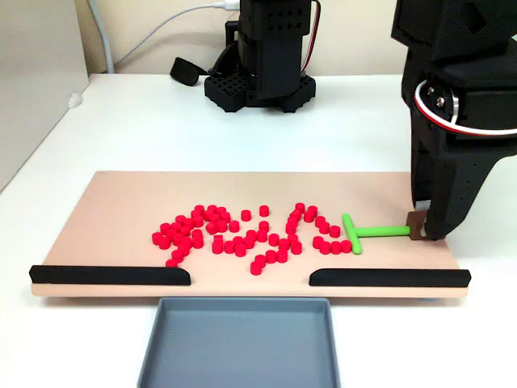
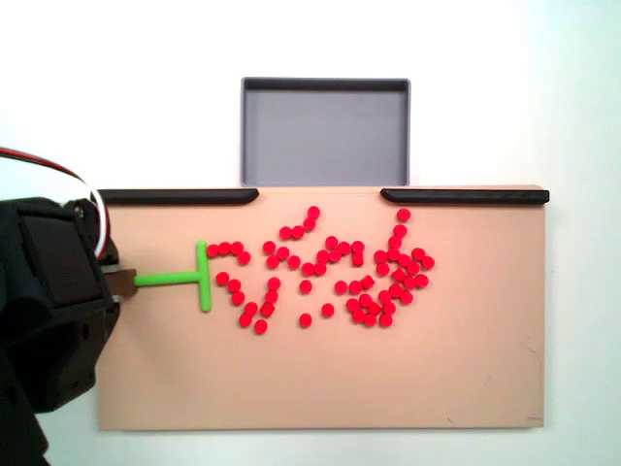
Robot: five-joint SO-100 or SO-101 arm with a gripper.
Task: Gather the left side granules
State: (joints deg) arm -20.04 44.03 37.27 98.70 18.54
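Observation:
Dozens of small red granules (image 1: 242, 233) lie scattered across the middle of the tan board (image 1: 121, 202); from above the granules (image 2: 335, 267) spread from the pusher's crossbar toward the right. A green T-shaped pusher (image 1: 367, 232) lies at the right end of the spread in the front fixed view, its crossbar touching the nearest granules. My black gripper (image 1: 420, 230) is shut on a small brown block at the end of the pusher's stem. From above, the gripper (image 2: 118, 283) sits at the board's left edge, holding the pusher (image 2: 184, 279).
A grey tray (image 1: 237, 339) sits against the board's edge at the gap between two black rails (image 1: 109, 276) (image 1: 388, 278). A black arm base (image 1: 262, 81) with cables stands behind the board. White table surrounds everything.

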